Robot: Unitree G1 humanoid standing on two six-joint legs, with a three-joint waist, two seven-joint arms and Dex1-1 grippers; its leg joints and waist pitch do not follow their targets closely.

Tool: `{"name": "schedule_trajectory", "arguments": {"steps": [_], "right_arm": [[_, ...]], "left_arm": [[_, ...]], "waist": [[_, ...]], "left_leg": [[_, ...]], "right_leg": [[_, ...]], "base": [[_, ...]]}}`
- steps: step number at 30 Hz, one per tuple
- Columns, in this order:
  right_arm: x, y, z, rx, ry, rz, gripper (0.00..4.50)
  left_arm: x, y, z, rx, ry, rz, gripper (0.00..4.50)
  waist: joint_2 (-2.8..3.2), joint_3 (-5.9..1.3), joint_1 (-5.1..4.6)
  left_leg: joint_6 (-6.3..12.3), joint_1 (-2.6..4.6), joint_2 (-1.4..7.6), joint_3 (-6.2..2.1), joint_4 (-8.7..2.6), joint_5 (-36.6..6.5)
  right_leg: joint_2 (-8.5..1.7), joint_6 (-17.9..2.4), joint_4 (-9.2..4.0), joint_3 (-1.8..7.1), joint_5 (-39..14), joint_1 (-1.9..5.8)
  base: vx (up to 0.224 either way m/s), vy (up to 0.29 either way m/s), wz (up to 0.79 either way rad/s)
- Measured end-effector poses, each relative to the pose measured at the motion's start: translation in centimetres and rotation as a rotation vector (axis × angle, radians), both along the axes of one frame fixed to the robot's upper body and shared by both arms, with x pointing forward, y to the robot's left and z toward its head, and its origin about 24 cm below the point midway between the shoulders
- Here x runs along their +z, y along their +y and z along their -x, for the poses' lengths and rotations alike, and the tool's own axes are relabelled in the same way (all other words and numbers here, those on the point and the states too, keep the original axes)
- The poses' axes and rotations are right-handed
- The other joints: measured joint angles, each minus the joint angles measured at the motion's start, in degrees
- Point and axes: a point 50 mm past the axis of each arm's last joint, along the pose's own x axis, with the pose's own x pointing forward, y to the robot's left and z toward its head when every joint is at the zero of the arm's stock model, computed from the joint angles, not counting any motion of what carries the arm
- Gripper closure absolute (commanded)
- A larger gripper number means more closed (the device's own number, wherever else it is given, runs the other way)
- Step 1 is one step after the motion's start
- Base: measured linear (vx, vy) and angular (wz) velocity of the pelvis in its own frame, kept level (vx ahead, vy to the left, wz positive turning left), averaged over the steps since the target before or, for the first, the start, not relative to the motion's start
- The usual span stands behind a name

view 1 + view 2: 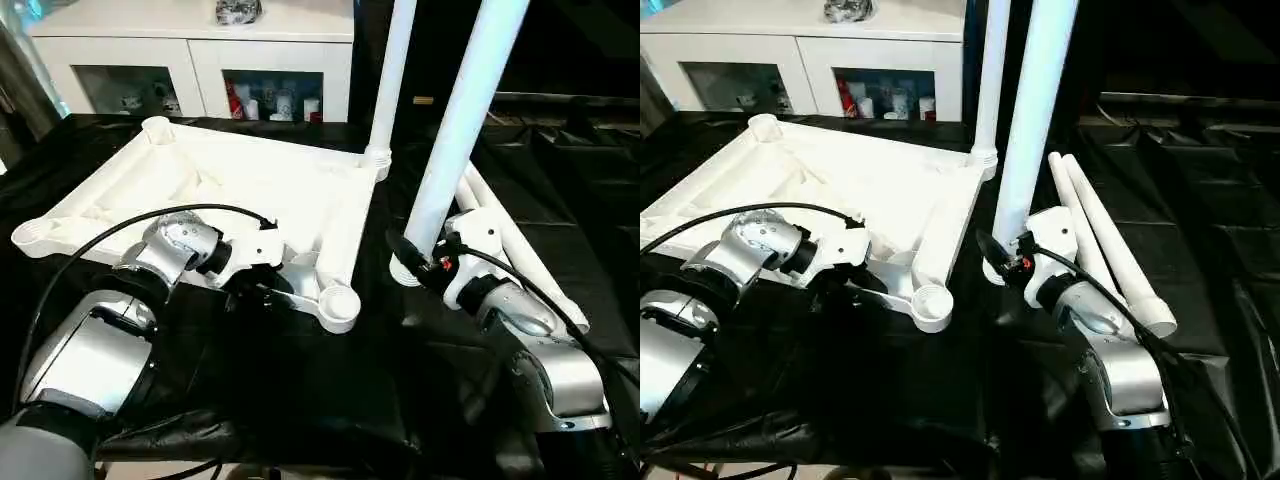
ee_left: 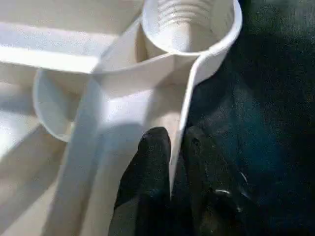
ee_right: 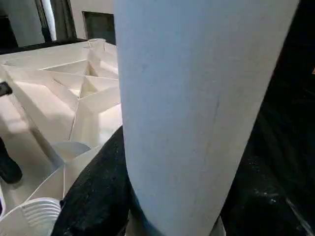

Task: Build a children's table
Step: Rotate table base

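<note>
White plastic table top (image 1: 230, 180) is lying ribbed side up on black cloth (image 1: 330, 380). Its near rim is being pinched by the left gripper (image 2: 171, 162), beside the corner socket (image 1: 338, 303). One leg (image 1: 462, 120) is being held upright, clamped in the right gripper (image 1: 412, 258). Another leg (image 1: 390, 80) is standing in the far socket; two more (image 1: 1110, 240) are lying beside it.

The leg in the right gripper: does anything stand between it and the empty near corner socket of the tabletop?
Nothing visible does. The leg, upright in the right gripper, stands beside the open near corner socket over bare black cloth. The left gripper pinches the tabletop rim just left of that socket.
</note>
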Motion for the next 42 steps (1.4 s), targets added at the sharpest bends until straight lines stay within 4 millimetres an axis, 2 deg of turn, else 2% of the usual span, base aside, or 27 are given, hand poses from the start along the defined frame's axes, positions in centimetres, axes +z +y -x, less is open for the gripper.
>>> {"name": "schedule_trajectory", "arguments": {"steps": [6, 11, 17, 21, 24, 27, 29, 36, 42], "right_arm": [[-0.1, 0.1, 0.0, 0.001, -0.002, 0.022, 2.58], [-0.1, 0.3, 0.0, 0.012, -0.001, 0.027, 2.58], [0.0, 0.8, 0.0, 0.032, -0.009, 0.026, 2.58], [0.1, 1.2, -0.3, 0.044, -0.019, 0.023, 2.58], [0.0, 1.2, -0.4, 0.042, -0.011, 0.019, 2.58], [0.0, 1.5, -0.8, 0.045, -0.003, 0.004, 2.58], [0.1, 1.6, -1.1, 0.045, -0.002, 0.001, 2.58], [-0.2, 1.8, -1.5, 0.045, 0.019, -0.014, 2.58], [-0.6, 1.8, -1.9, 0.042, 0.042, -0.017, 2.58]], "left_arm": [[0.0, 0.1, 0.1, -0.010, 0.021, -0.006, 4.42], [0.0, 0.0, 0.2, -0.035, 0.030, -0.024, 4.48], [-0.3, -0.4, 0.0, 0.004, -0.048, -0.004, 4.48], [-0.7, -1.0, -0.5, 0.157, 0.006, 0.066, 4.48], [-0.9, -0.8, -0.4, 0.218, 0.045, 0.122, 4.48], [-1.3, -1.1, 0.0, 0.278, 0.052, 0.159, 4.48], [-1.5, -1.6, 0.7, 0.276, 0.029, 0.169, 4.48], [-2.3, -3.4, 2.7, 0.274, -0.094, 0.232, 4.48], [-2.3, -4.7, 4.2, 0.324, -0.050, 0.258, 4.48]], "waist": [[0.25, -0.07, -0.04], [0.28, -0.09, -0.39], [0.26, -0.10, -0.19], [-0.02, 0.01, -0.37], [-0.35, 0.09, -0.61], [-0.39, 0.07, -0.53], [-0.38, 0.03, -0.32], [-1.23, -0.15, 0.25], [-1.89, -0.26, -0.02]], "left_leg": [[0.00, -0.01, 0.00, 0.01, 0.00, 0.00], [0.00, 0.06, 0.00, 0.01, 0.00, 0.00], [0.00, 0.18, 0.01, 0.01, -0.02, 0.00], [0.01, 0.24, 0.00, 0.03, 0.02, 0.01], [0.01, 0.27, 0.06, -0.01, 0.00, 0.01], [0.01, 0.27, 0.09, -0.01, -0.06, 0.01], [0.02, 0.28, 0.10, 0.01, -0.08, 0.00], [0.13, 0.21, 0.09, 0.10, -0.13, -0.07], [0.17, 0.23, 0.09, 0.15, -0.14, -0.10]], "right_leg": [[0.00, 0.00, -0.02, 0.01, 0.00, 0.00], [0.00, 0.00, -0.03, 0.02, 0.00, -0.02], [0.00, -0.04, 0.02, 0.00, 0.02, 0.02], [-0.06, -0.25, 0.00, -0.01, 0.17, -0.05], [-0.05, -0.24, -0.01, -0.09, 0.24, -0.21], [-0.02, -0.25, -0.04, -0.11, 0.19, -0.27], [-0.02, -0.27, -0.09, -0.10, 0.12, -0.26], [-0.06, -0.24, -0.42, -0.11, 0.10, -0.17], [-0.07, -0.21, -0.46, -0.08, 0.11, -0.17]], "base": [[0.000, 0.000, 0.00], [0.000, 0.000, 0.00], [0.000, 0.000, 0.00], [0.000, 0.000, 0.00], [0.000, 0.000, 0.00], [0.000, 0.000, 0.00], [0.000, 0.000, 0.00], [0.000, 0.000, 0.00], [0.000, 0.000, 0.00]]}}
